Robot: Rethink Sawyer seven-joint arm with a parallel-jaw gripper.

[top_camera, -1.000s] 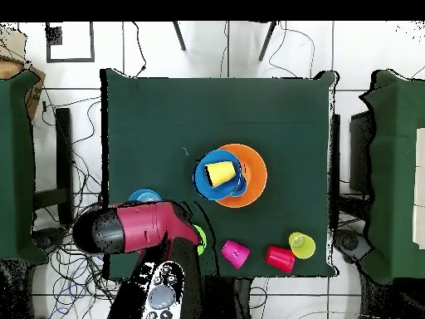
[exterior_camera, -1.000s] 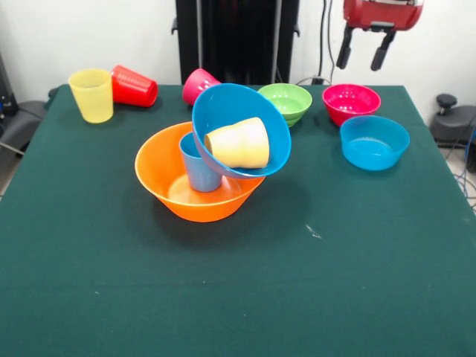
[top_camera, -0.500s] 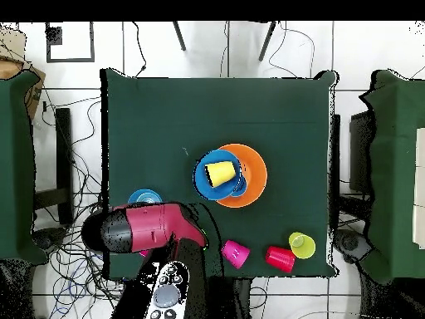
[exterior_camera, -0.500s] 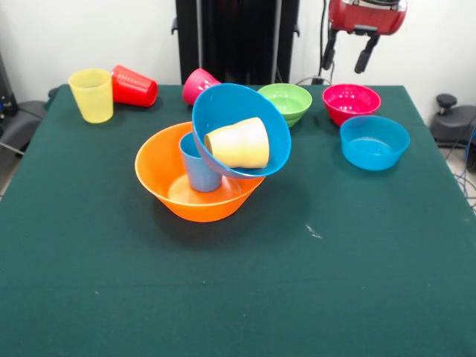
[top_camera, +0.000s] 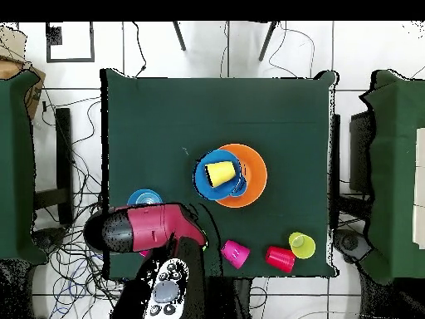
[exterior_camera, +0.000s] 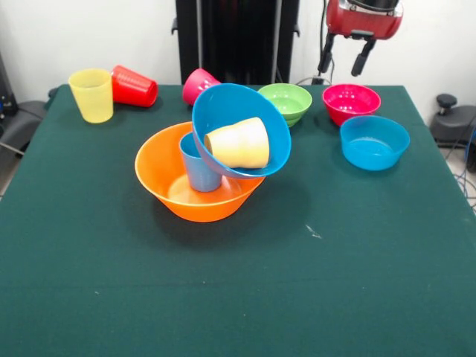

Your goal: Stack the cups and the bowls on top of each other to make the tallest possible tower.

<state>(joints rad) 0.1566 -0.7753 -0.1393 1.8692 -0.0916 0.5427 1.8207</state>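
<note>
Claw (exterior_camera: 343, 56) spread, empty, above far-right magenta bowl (exterior_camera: 351, 103). Tower (exterior_camera: 216, 160) mid-desk, large blue bowl (exterior_camera: 242, 126) tilted. Bowl looks light, glossy, likely slippery; pinch its rim.

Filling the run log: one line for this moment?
gripper: open, empty, above magenta bowl | tower: blue bowl tilted on blue cup in orange bowl | red cup: on side

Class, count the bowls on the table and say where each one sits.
5: large orange bowl mid-table, large blue bowl tilted in it; green bowl, magenta bowl and small blue bowl toward the back.
</note>
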